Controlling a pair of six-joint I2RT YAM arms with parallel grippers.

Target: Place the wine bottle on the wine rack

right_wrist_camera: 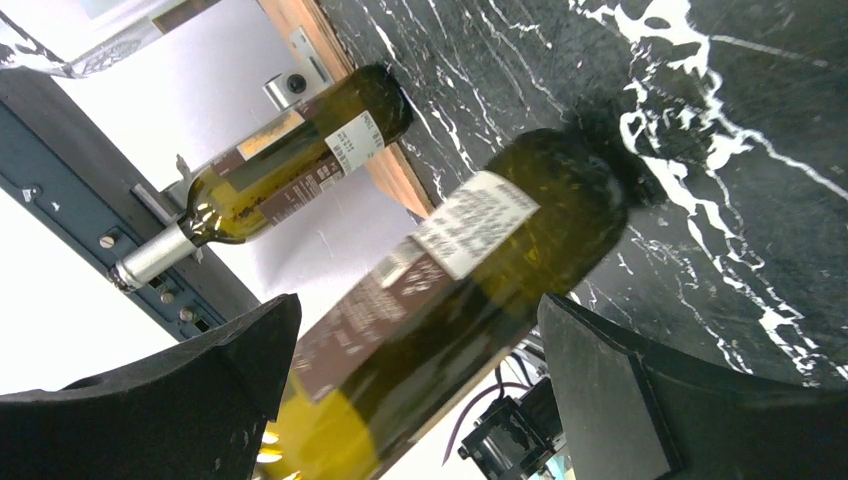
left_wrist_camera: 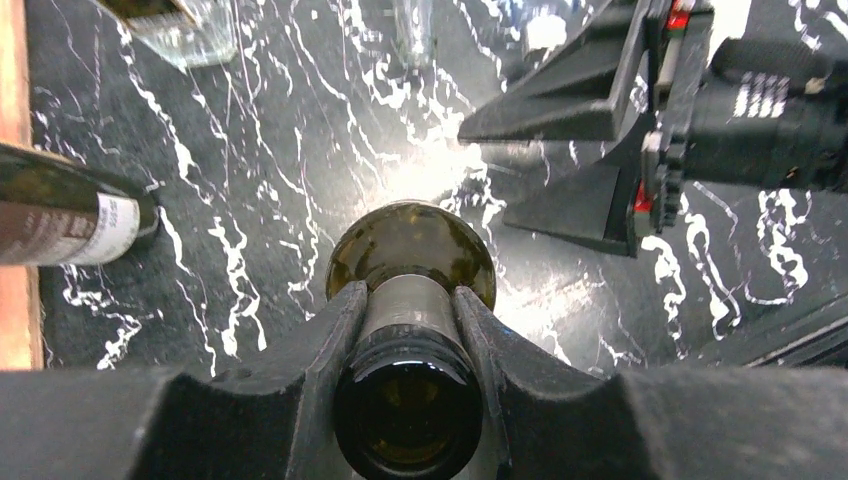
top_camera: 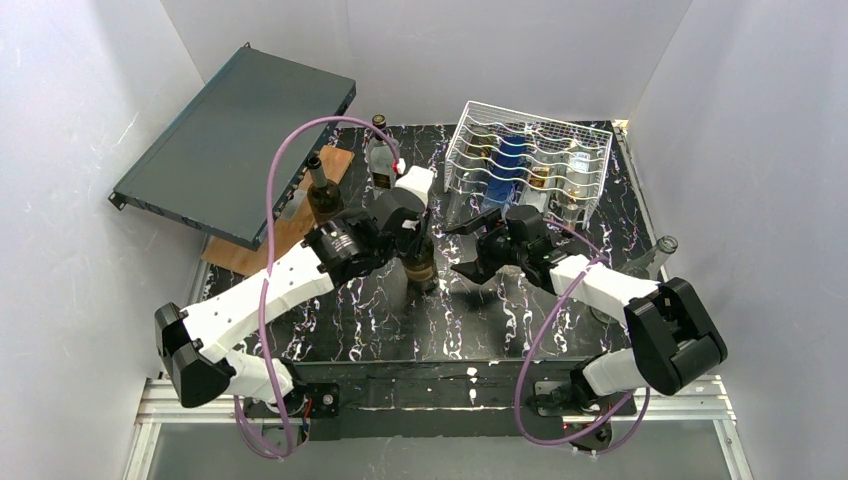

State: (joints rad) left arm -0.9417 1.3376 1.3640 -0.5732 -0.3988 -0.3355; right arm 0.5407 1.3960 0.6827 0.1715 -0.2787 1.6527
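Wine bottle (left_wrist_camera: 410, 245): upright, mid-desk (top_camera: 350, 320); left pincer (left_wrist_camera: 408, 300) clenched on its neck. Right pincer (top_camera: 464, 250): released, fingers still short of its body. Wine rack (top_camera: 527, 160): far right corner.

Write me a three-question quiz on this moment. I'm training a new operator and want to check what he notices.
1. True or false: the left gripper is shut on the neck of the wine bottle.
2. Pick one. The right gripper is: A) open, pointed at the bottle's body; B) shut on the bottle's mouth; C) shut on a wire of the rack.
3. Fill in: seen from the top camera, the wine rack stands at the far ___ corner of the table.

Key: 1 true; 2 A; 3 right.
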